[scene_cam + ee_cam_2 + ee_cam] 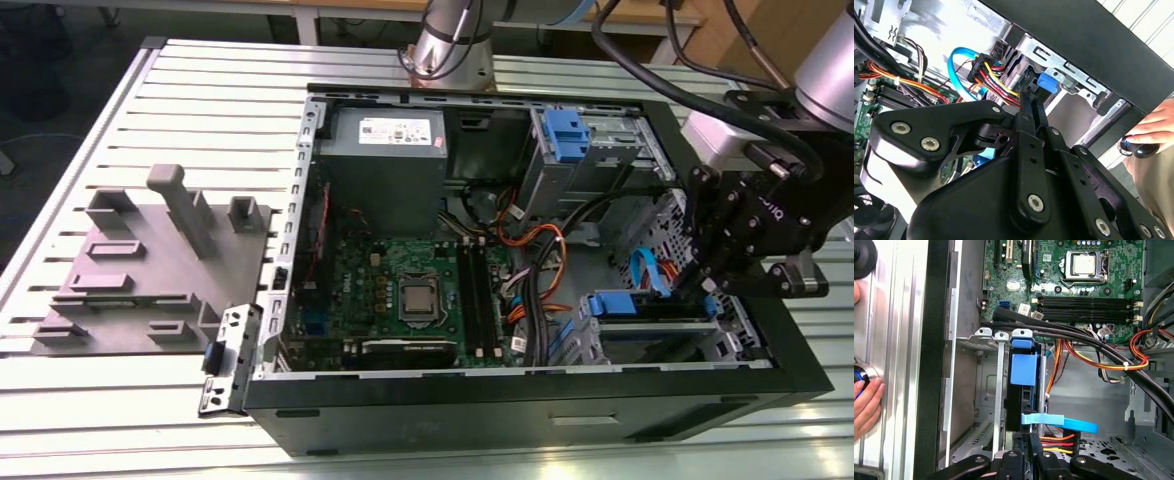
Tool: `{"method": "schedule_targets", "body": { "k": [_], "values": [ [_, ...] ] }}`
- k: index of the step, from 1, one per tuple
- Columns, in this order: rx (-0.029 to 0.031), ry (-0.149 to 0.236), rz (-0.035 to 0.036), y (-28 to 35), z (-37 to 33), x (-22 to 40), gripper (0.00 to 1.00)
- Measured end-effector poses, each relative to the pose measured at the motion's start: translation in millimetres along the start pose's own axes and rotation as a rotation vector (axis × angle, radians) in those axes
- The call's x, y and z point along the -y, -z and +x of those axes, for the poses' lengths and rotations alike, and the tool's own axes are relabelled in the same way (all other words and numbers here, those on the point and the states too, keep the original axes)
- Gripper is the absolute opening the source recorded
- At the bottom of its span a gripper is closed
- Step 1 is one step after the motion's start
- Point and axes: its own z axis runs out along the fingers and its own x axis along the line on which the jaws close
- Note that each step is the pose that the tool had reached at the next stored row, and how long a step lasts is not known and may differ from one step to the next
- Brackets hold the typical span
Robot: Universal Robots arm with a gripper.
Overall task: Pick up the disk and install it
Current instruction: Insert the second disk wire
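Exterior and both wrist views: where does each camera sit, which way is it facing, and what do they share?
Exterior view: off the arm, above, looking down into the open computer case; the arm and gripper hang at its right.
First wrist view: on the arm, looking past the gripper at the blue-railed disk in its bay and the motherboard.
Second wrist view: on the arm, looking along the gripper into the case; a hand shows.
Shared: gripper, case interior.

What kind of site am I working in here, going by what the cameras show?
Likely a robotics lab or test bench for computer assembly: an opened desktop computer case lies on a slotted aluminium table, beside a grey parts fixture, with the gripper reaching into the case's drive bay.
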Motion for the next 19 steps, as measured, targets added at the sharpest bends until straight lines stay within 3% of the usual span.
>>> {"method": "schedule_targets", "body": {
  "k": [19],
  "values": [
    [0.0,0.0,0.0,-2.7,-0.4,-1.7,0.16]
  ]
}}
